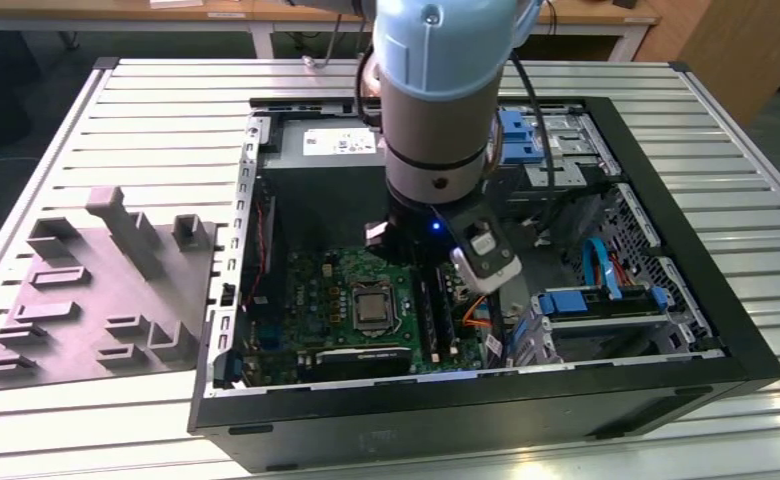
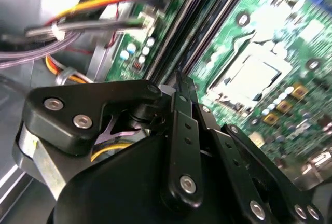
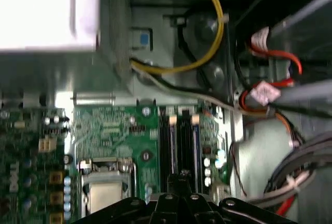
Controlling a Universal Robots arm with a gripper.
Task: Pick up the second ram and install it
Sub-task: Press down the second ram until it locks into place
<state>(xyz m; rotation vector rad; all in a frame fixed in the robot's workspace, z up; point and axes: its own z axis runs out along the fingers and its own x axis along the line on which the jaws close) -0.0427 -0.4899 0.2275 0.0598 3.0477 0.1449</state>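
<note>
**Arm down inside the computer case, fingertips on the memory slots: the install looks close to finished, not confirmed.**

On the slatted table point(image 1: 163, 110) the open computer case point(image 1: 710, 330) sits at centre, with a grey moulded tray point(image 1: 97, 290) at its 9 o'clock. My arm point(image 1: 437, 90) drops straight into the case over the green motherboard point(image 1: 323, 290). The memory slots point(image 3: 167, 141) run at 3 o'clock of the processor socket point(image 1: 367, 305). The gripper point(image 3: 179, 178) hangs right over them, fingers drawn together with nothing I can see between them. I judge the dark strip in the slot just beyond the tips to be the second ram point(image 3: 185, 141), already carried over. Whether it is fully seated and latched I cannot tell.
</note>
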